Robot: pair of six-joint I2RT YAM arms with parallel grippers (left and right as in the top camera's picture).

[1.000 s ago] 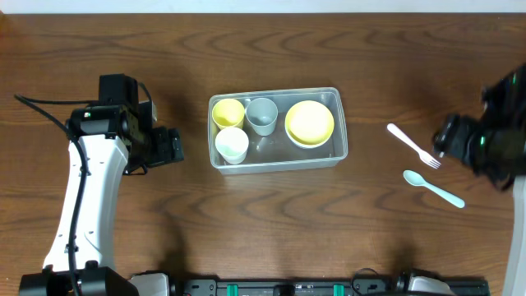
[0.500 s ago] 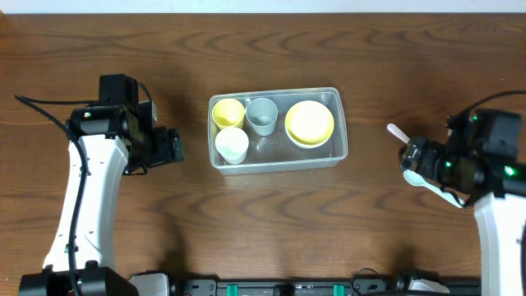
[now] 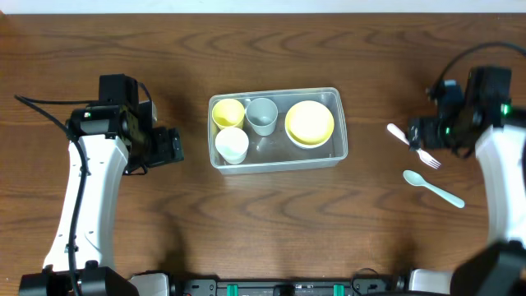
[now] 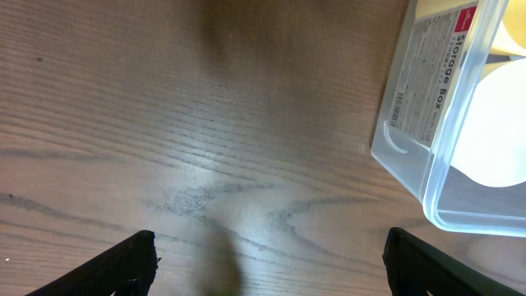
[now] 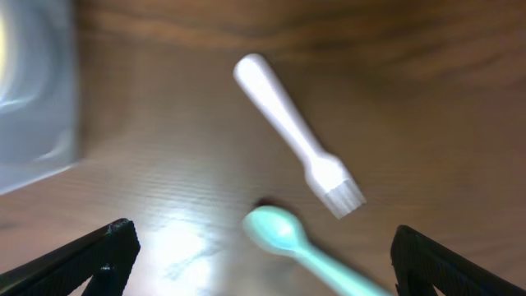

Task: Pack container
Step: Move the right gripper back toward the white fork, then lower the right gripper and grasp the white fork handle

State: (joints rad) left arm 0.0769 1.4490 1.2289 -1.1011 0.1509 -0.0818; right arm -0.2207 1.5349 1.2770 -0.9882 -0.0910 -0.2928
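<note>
The clear container (image 3: 339, 153) sits mid-table and holds a yellow cup (image 3: 227, 112), a grey cup (image 3: 262, 114), a white cup (image 3: 233, 145) and a yellow bowl (image 3: 309, 122). Its corner shows in the left wrist view (image 4: 427, 123). A white fork (image 3: 413, 145) and a mint spoon (image 3: 433, 188) lie on the table to its right; both show in the right wrist view, fork (image 5: 294, 133), spoon (image 5: 283, 233). My right gripper (image 3: 421, 133) is open and empty above the fork. My left gripper (image 3: 174, 148) is open and empty, left of the container.
The wooden table (image 3: 271, 222) carries nothing else. The left arm (image 3: 90, 189) stands at the left side and the right arm (image 3: 503, 181) at the right edge.
My right arm has swung in from the right edge and come down to hover over the fork. The left arm and the container's contents have not moved.
</note>
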